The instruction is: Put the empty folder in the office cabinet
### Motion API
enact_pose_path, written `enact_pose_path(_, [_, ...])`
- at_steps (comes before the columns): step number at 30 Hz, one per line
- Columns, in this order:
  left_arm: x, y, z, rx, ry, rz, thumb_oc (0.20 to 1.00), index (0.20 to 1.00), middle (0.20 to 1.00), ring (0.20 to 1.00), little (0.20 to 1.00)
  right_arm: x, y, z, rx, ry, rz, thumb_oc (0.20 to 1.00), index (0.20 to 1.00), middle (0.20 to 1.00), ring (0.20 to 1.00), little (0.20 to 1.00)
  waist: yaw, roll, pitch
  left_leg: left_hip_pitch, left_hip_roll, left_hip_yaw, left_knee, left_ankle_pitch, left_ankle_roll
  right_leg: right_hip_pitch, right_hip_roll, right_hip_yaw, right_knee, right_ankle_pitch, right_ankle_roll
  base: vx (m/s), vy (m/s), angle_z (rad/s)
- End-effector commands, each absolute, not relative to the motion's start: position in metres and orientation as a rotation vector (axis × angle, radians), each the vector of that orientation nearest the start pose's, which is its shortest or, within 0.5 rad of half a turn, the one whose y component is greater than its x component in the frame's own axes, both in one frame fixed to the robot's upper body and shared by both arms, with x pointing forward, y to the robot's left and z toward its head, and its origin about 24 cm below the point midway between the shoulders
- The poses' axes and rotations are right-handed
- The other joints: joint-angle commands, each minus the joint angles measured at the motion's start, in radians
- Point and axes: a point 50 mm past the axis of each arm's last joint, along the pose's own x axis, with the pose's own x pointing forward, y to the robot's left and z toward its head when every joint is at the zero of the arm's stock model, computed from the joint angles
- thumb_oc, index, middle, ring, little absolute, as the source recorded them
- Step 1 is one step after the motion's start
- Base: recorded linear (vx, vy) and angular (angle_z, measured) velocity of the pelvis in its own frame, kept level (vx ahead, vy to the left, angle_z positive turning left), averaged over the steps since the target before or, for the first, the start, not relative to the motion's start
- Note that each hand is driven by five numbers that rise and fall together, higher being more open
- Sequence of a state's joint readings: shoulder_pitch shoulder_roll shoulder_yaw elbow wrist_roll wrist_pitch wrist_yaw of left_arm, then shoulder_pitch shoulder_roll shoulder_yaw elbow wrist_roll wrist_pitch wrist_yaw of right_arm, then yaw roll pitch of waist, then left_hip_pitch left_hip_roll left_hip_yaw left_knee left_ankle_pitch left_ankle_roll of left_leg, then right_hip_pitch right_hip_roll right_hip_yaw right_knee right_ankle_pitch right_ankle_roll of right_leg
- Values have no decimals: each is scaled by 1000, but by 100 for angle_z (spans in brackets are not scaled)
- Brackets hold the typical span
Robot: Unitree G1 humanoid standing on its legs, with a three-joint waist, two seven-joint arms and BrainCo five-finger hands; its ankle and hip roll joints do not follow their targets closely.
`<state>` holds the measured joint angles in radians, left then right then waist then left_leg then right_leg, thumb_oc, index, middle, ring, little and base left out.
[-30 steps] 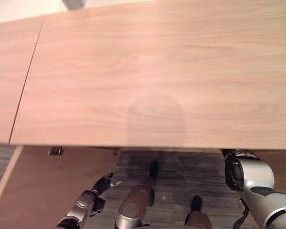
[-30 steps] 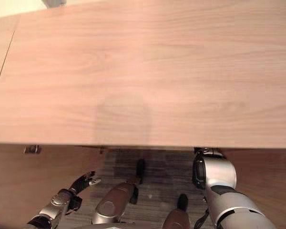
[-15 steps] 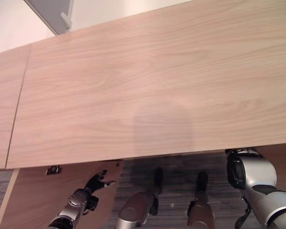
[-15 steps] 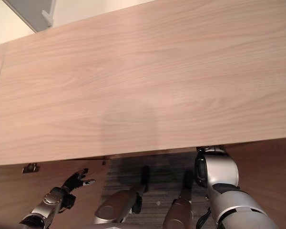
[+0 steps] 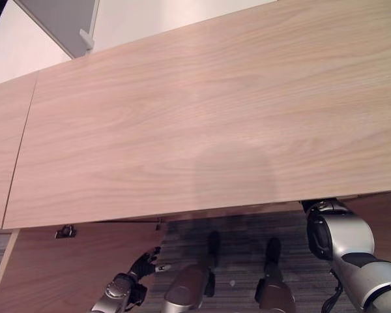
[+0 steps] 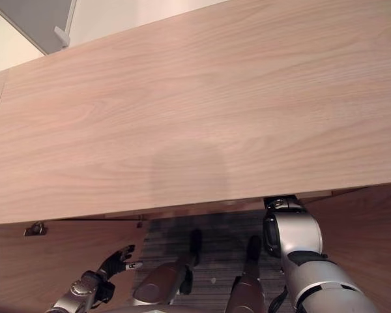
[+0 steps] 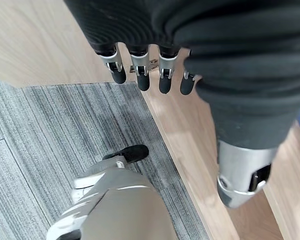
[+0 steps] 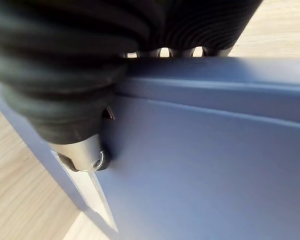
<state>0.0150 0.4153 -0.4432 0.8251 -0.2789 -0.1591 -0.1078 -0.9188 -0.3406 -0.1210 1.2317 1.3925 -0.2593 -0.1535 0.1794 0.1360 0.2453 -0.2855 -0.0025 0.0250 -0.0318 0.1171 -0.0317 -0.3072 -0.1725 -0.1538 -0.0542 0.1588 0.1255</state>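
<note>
Eye views: the pale wooden cabinet top (image 5: pixel 202 124) spreads in front, its doors (image 6: pixel 58 261) open below; the left hand (image 6: pixel 114 264) hangs by the floor. Left wrist view: its fingers (image 7: pixel 140 75) straight, empty. Right wrist view: the right hand (image 8: pixel 85 150) pinches the blue-grey plastic folder (image 8: pixel 210 165), thumb on its face. Placing the folder inside seems left to do.

The broad light-wood counter (image 5: pixel 202 124) spans the view, its front edge overhanging the space below. Beneath it, wooden cabinet doors (image 5: pixel 65 267) stand open on both sides, leaving a gap of grey striped carpet (image 7: pixel 50 130) between them, where the left hand (image 5: pixel 146 264) hangs.
</note>
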Motion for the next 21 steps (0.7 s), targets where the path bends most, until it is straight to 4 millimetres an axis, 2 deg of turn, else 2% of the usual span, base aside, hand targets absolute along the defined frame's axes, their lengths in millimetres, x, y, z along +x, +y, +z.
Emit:
enact_pose_path(1, [178, 244, -105, 328, 765, -198, 1000, 1000, 1000, 1000, 1000, 392, -291, 166, 1104, -297, -536, 200, 200, 200, 200, 200, 49, 3, 90, -89, 69, -48, 167, -79, -75, 26, -37, -26, 234, -178, 44, -57, -140, 18])
enact_pose_path(2, [181, 249, -103, 335, 759, -178, 1000, 1000, 1000, 1000, 1000, 391, -296, 170, 1121, -314, -546, 200, 200, 200, 200, 200, 52, 13, 100, -129, 67, -64, 239, -112, -78, -17, -35, -31, 319, -218, 36, -11, -96, 15])
enact_pose_path(4, [182, 251, -102, 340, 757, -171, 1000, 1000, 1000, 1000, 1000, 391, -299, 171, 1129, -319, -554, 200, 200, 200, 200, 200, 52, 17, 107, -154, 69, -70, 278, -125, -78, -44, -37, -33, 365, -236, 33, -25, -67, 24])
enact_pose_path(6, [184, 255, -99, 347, 752, -159, 1000, 1000, 1000, 1000, 1000, 389, -305, 176, 1149, -342, -565, 200, 200, 200, 200, 200, 53, 26, 112, -215, 70, -83, 357, -154, -79, -103, -44, -35, 456, -282, 27, -33, -52, 16])
enact_pose_path(13, [193, 259, -91, 345, 711, -144, 1000, 1000, 1000, 1000, 1000, 385, -322, 195, 1122, -387, -588, 200, 200, 200, 200, 200, 55, 46, 126, -359, 73, -106, 504, -199, -84, -260, -61, -38, 648, -354, 15, -33, -44, 18])
enact_pose_path(14, [198, 259, -87, 339, 687, -134, 1000, 1000, 1000, 1000, 1000, 382, -330, 199, 1108, -397, -610, 200, 200, 200, 200, 200, 53, 49, 131, -394, 71, -118, 552, -240, -89, -295, -65, -30, 706, -401, 19, 44, -66, 13])
enact_pose_path(18, [207, 259, -79, 338, 648, -131, 1000, 1000, 1000, 1000, 1000, 379, -337, 209, 1103, -413, -627, 200, 200, 200, 200, 200, 55, 57, 132, -500, 69, -126, 631, -266, -86, -404, -76, -24, 802, -439, 13, -34, -34, 26])
enact_pose_path(21, [210, 259, -76, 341, 633, -131, 1000, 1000, 1000, 1000, 1000, 378, -339, 209, 1100, -407, -642, 200, 200, 200, 200, 200, 54, 61, 132, -553, 67, -128, 666, -274, -82, -453, -80, -21, 844, -456, 8, -17, -8, 0])
